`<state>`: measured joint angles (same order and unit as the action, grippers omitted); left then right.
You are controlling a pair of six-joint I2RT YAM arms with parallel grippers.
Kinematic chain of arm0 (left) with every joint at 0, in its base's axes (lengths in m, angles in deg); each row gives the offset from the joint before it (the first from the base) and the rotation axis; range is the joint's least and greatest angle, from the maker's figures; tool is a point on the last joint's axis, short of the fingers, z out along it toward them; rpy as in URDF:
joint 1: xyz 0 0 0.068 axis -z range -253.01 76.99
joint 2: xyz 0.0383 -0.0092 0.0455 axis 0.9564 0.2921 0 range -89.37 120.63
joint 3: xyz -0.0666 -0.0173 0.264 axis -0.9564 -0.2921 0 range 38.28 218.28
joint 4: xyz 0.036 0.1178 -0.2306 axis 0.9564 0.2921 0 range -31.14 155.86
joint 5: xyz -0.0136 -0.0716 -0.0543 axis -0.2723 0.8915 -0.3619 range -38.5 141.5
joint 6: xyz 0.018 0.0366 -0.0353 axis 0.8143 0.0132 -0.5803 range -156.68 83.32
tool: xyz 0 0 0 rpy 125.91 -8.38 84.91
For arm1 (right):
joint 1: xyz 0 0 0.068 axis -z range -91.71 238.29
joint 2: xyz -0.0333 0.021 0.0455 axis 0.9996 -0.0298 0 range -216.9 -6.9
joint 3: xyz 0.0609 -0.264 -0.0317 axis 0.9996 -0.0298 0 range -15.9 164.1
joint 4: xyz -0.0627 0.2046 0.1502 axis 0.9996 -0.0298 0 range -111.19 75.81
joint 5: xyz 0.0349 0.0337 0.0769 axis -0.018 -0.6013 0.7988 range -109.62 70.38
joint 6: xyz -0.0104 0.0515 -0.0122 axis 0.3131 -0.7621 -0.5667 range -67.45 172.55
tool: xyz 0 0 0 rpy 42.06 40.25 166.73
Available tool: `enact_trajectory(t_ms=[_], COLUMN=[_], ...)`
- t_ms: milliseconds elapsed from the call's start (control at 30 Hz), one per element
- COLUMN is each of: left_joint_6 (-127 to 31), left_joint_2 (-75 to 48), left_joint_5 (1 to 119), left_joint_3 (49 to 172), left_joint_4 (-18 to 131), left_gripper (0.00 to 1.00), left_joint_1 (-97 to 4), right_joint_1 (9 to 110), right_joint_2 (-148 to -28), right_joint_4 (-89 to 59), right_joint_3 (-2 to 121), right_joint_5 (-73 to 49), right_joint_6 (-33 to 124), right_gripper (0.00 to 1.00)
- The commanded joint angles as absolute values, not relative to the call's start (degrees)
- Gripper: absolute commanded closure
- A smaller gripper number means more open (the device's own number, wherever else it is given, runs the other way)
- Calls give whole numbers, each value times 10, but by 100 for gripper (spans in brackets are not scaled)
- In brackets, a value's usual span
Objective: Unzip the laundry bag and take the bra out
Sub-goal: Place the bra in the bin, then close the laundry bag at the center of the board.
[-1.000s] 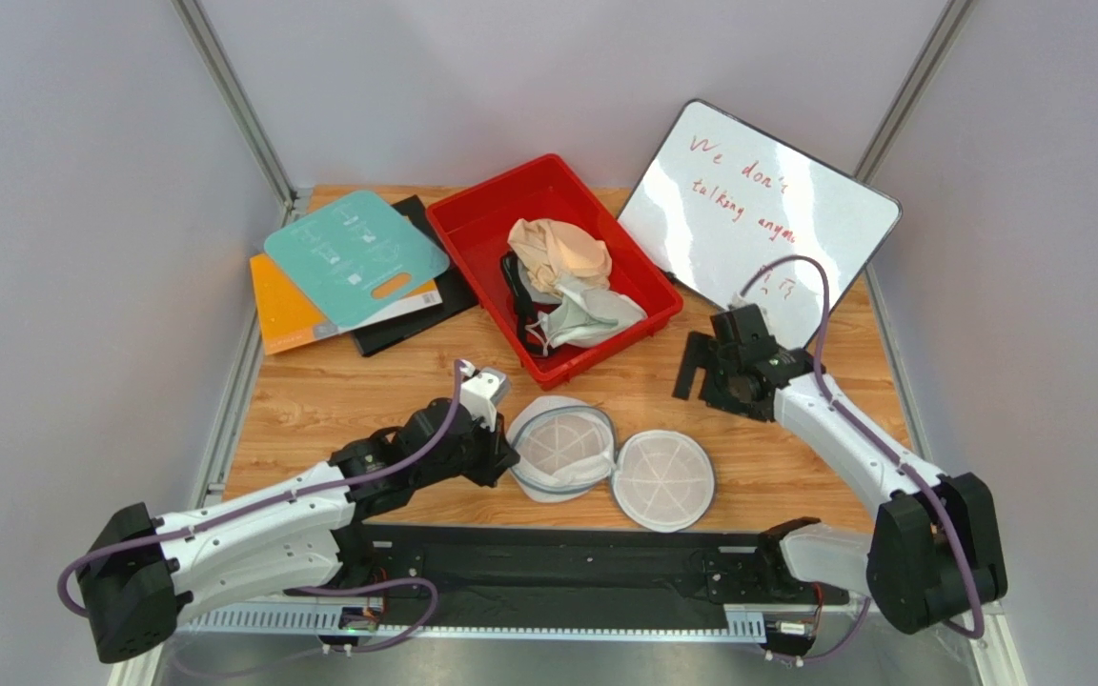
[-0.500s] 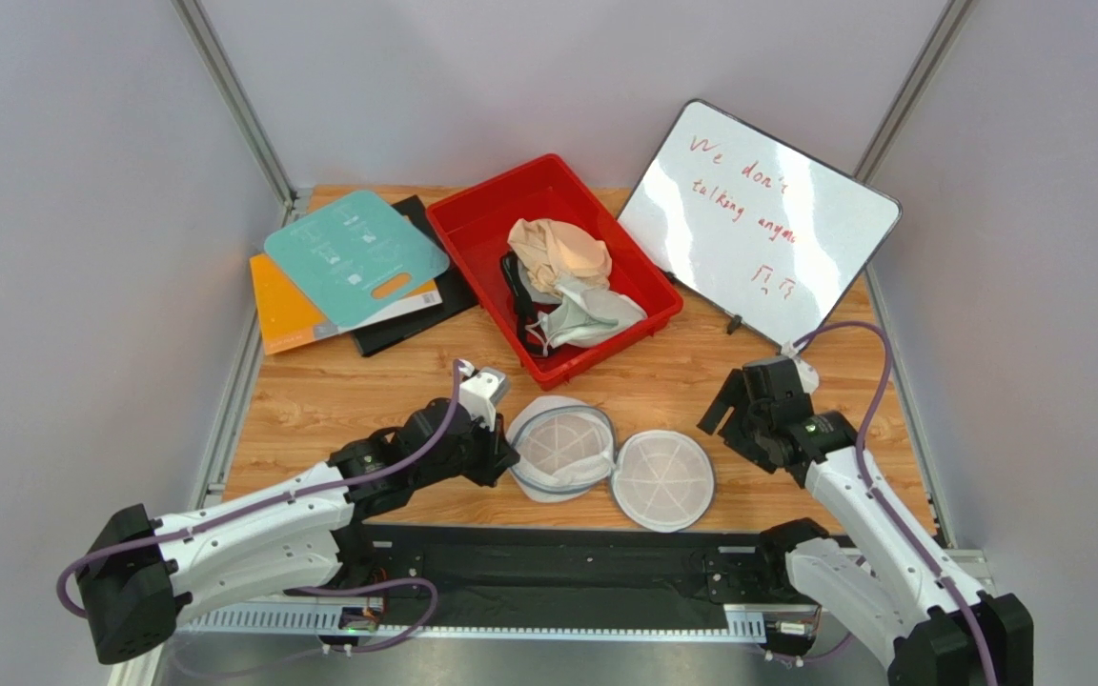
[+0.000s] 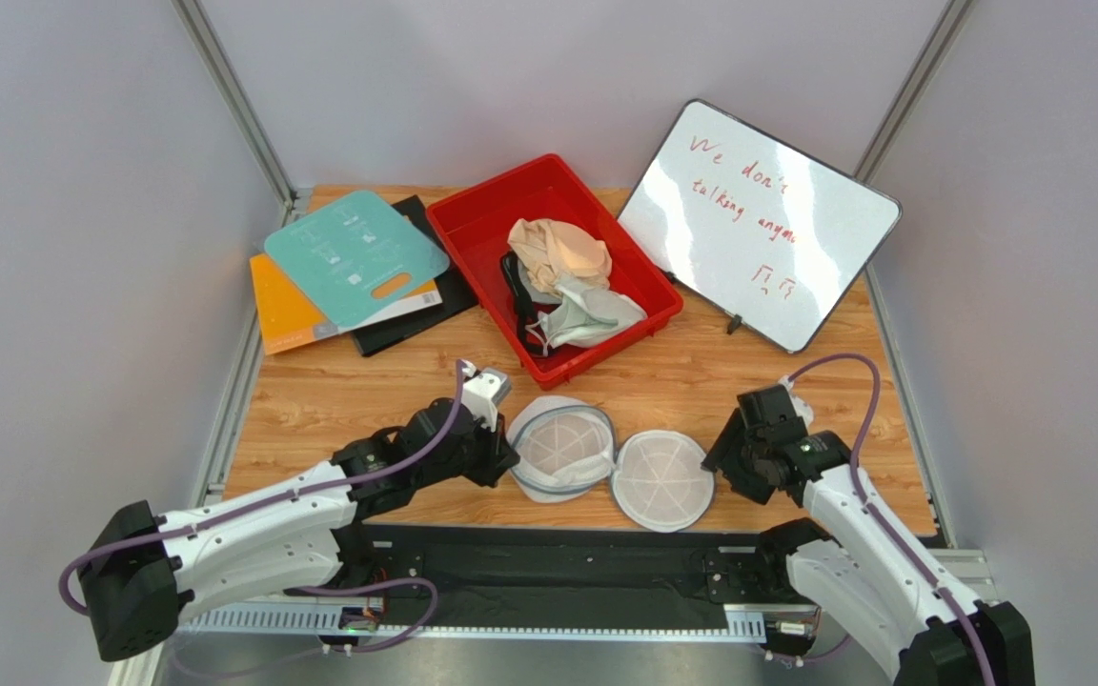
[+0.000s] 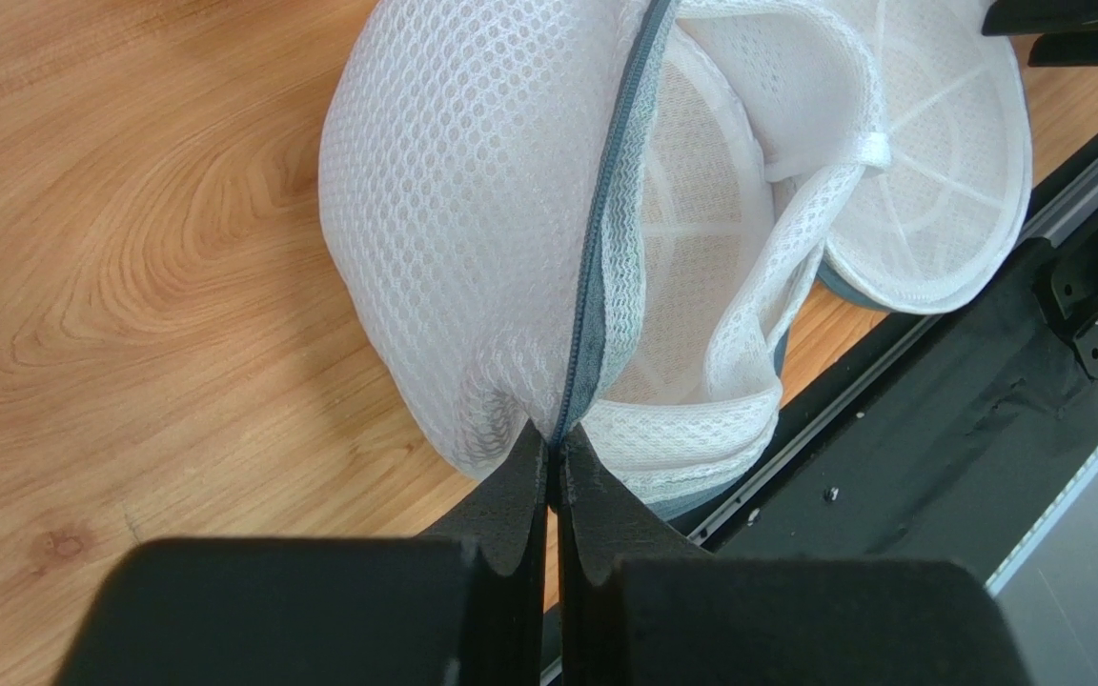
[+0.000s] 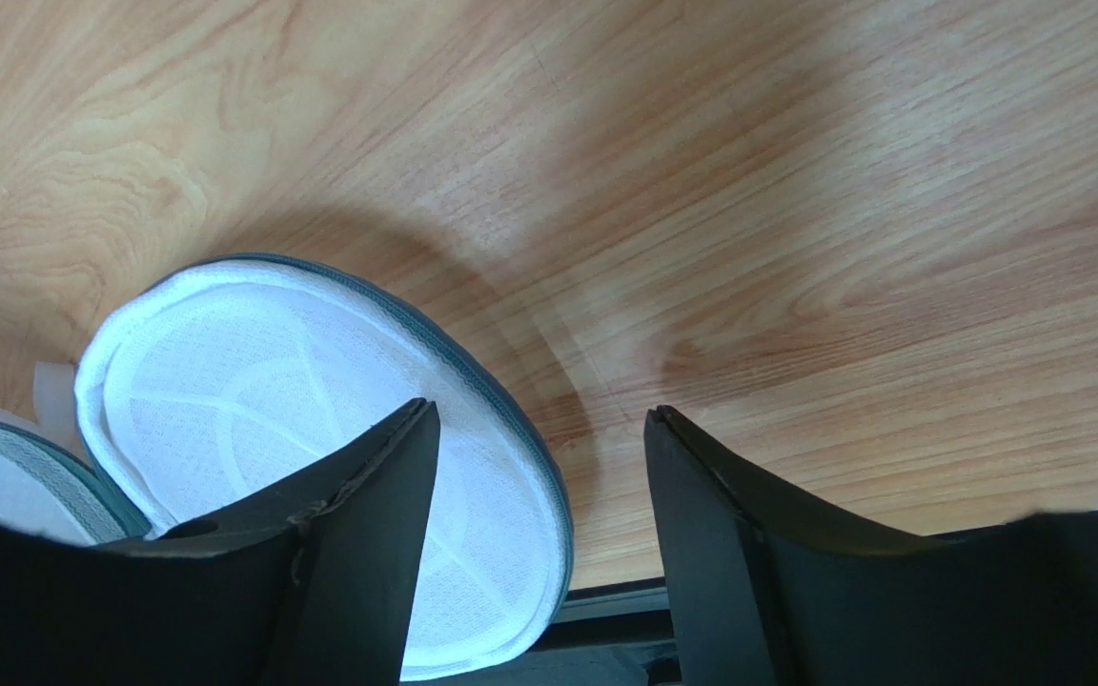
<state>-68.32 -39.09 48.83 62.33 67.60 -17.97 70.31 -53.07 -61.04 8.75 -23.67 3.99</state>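
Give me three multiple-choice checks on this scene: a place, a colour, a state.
1. Where is the beige bra? A in the red bin; B on the whiteboard; C on the teal folder.
2. The laundry bag has a zipper band that is: A grey; B red; C yellow.
3. The left gripper is: A wide open; B shut on the zipper band; C out of view.
Answers: 1 A, it lies heaped in the bin; 2 A, grey edging runs along the white mesh; 3 B, its jaws pinch the band.

right pincer [image 5: 541, 412], jaws apart (grey rim between them), hangs over the white laundry bag [image 5: 269, 386] on the worktop [image 5: 798, 215].
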Motion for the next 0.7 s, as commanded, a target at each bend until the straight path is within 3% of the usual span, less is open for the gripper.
enact_trajectory(t_ms=[0, 333, 433, 567, 667], left_joint_6=[-686, -687, -687, -688, -689], left_joint_2=[-383, -379, -378, -374, -371], left_joint_5=[488, 490, 490, 490, 490], left_joint_3=[629, 631, 632, 631, 632], left_joint_4=[658, 659, 660, 659, 658], left_gripper=[100, 100, 100, 100, 100], left_joint_1=[-179, -179, -179, -179, -179], right_joint_1=[697, 674, 656, 629, 611], right_joint_2=[-507, -552, -580, -596, -586], right_joint_4=[-620, -583, -570, -583, -628], right_joint_3=[61, 66, 74, 96, 134], right_joint_5=[-231, -218, -215, -236, -272], right_joint_6=[26, 39, 41, 43, 38], right_gripper=[46, 55, 63, 87, 92])
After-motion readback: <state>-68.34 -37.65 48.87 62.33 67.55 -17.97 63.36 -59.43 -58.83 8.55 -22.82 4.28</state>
